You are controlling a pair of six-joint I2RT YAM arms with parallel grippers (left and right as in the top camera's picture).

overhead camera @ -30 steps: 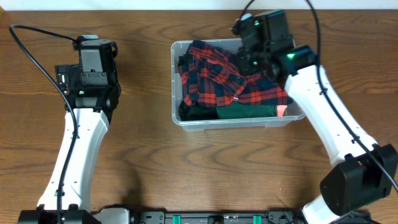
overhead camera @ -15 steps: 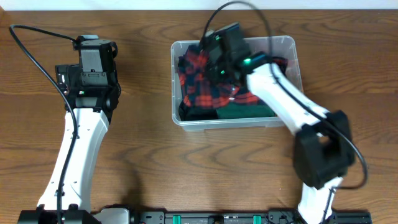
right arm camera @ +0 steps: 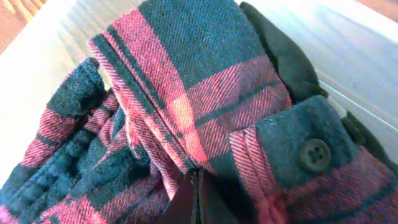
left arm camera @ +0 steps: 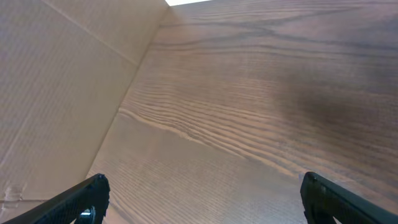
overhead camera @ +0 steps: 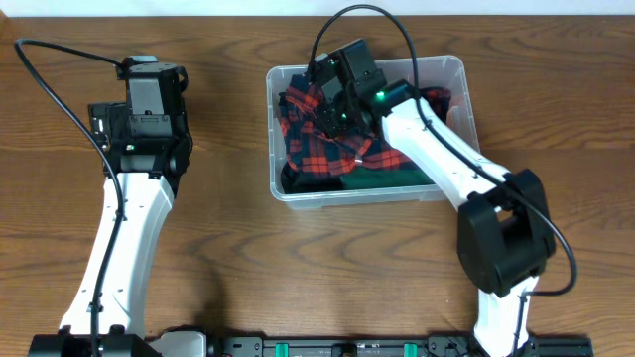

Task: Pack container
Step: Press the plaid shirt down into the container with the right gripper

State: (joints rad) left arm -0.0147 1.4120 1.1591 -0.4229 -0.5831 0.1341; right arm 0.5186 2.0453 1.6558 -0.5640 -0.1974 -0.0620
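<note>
Pressed right gripper, jaws closed, into shirt in container.
Held left gripper over table, jaws spread wide.

Wooden table, cardboard wall.

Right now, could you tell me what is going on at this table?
The right fingers are shut and pushed down into a red-and-navy plaid flannel shirt that lies inside the large clear plastic rectangular container. The left fingers hang open over the bare brown wooden table, away from the container, holding nothing. Packing looks under way.
</note>
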